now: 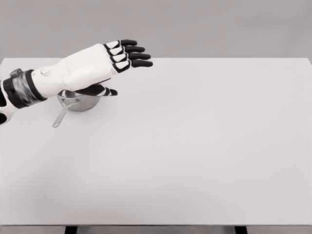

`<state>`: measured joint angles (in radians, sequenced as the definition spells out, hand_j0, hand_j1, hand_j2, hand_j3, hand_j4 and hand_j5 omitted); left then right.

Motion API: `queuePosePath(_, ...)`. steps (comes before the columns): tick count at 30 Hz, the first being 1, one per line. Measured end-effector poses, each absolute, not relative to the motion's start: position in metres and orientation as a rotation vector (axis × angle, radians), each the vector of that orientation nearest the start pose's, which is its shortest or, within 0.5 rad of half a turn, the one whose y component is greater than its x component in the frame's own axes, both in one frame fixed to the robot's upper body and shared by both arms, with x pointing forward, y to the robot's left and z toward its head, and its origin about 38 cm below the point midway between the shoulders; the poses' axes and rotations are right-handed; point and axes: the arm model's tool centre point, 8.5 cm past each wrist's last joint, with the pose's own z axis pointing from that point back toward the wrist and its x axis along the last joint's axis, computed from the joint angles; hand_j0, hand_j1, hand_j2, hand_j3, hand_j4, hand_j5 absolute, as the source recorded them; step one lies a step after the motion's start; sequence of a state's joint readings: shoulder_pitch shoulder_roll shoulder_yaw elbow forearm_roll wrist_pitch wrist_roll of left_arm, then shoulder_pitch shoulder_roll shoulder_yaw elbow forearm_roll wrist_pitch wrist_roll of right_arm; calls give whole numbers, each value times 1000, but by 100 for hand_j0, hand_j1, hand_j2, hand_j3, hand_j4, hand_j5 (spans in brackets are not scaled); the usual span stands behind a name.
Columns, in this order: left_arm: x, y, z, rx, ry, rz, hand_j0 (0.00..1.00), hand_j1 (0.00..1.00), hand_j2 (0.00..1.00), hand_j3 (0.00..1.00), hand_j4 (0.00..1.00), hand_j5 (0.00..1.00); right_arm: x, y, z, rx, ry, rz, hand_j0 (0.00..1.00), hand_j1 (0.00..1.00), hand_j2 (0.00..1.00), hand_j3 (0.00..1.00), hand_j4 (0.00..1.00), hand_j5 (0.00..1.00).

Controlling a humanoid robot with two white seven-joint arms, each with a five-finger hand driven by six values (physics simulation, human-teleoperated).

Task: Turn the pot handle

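Left robot hand [105, 61] hovering open-fingered, holding nothing | pot [78, 101] sitting beneath it, far-left tabletop [195, 146] | we are judging it rigid, smooth, light | handle [61, 117] offering best purchase

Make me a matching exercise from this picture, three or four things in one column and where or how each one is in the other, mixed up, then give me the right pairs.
Things:
1. left hand
2. pot
3. pot handle
4. table

States:
A. white, bearing the pot at its far left
B. fingers stretched out, holding nothing, above the pot
C. points toward the table's near edge, slightly left
D. metal, partly hidden under the hand

Pairs: 1-B, 2-D, 3-C, 4-A
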<state>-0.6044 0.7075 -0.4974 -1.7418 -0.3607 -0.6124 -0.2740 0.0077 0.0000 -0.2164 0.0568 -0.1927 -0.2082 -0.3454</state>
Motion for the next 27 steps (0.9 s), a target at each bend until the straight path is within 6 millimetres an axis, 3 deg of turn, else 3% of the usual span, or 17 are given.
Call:
queuePosePath(8,382,219,250,-422,2432,2422,100,100,100,100,100,100,-17,-301,-251,-469,-88,-425,100,100,100,100,100,100)
queuePosePath(18,383,213,247,-437,2415,2421,100,100,100,100,100,100,-17,-301,-251,-469,-88,-426,100,100,100,100,100,100)
queuePosePath(27,387,223,230,-528,2323,2511,100,100,100,100,100,100,-17,-301,-251,-469,-88,-425,100,100,100,100,100,100)
